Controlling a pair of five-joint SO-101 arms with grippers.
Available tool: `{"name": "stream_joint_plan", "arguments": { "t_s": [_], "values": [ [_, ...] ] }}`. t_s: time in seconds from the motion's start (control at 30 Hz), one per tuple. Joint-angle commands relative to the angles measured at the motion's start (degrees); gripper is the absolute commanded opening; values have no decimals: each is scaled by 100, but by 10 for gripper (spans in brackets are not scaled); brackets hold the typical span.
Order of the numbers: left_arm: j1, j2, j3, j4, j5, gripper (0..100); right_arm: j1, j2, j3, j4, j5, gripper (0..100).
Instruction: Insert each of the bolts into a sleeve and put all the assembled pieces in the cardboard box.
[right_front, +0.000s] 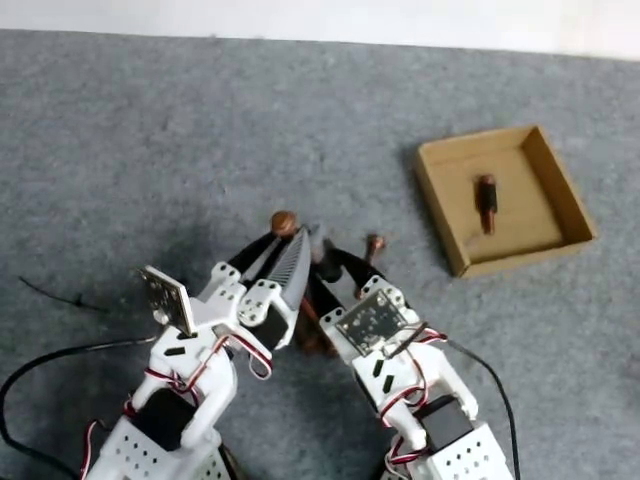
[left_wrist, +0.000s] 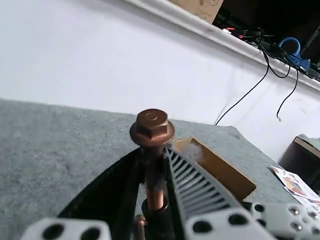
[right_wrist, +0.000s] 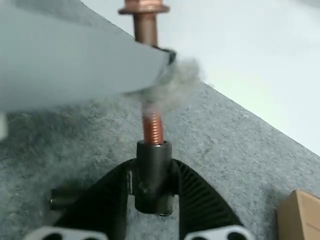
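- Grey felt-like covering is lining the table (right_front: 200, 130), with a white wall (left_wrist: 75, 55) standing behind it.
- Left hand (left_wrist: 155, 150): is grasping a copper bolt (left_wrist: 152, 127) by the shank. The hex head is standing upright just above the fingertips, and the threads are pointing down between the fingers.
- Right hand (right_wrist: 151, 192): is clenching on a black sleeve (right_wrist: 152, 155) and holding it upright, directly under the left hand's bolt.
- Bolt and sleeve: the threaded end is meeting the sleeve's open mouth. How far it is sitting inside cannot be told.
- Both hands: are crowding together, fingertips nearly touching, with the left hand's ribbed finger (right_wrist: 75, 60) crossing just in front of the right hand.
- Second bolt (right_front: 375, 243): is sitting on the table just beside the right hand, on the side facing the box.
- Dark cylindrical piece (right_wrist: 60, 199): is lying on the table close beside the right hand, on the side away from the box.
- Cardboard box (right_front: 530, 215): is sitting open, well apart from both hands and nearer the right one.
- Assembled piece (right_front: 486, 203): is lying on the box floor, copper at one end and dark at the other.
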Motion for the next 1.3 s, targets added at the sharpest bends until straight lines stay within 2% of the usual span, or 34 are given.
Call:
{"name": "stream_joint_plan", "arguments": {
  "t_s": [0.0,0.13,0.3,0.5,0.63,1.27],
  "values": [
    [180,-48,-242,563,281,6,57,-163,866,-215,0,9],
    [180,-48,-426,826,422,6,40,-163,866,-215,0,9],
    [180,-48,-391,809,431,6,-189,-119,866,-171,0,9],
    [145,-48,-391,818,431,6,-189,-119,866,-171,0,9],
    [-110,-48,-391,791,431,6,-207,-136,866,-171,0,9],
    [-119,-40,-382,791,431,6,-224,-136,866,-171,9,9]
  ]
}}
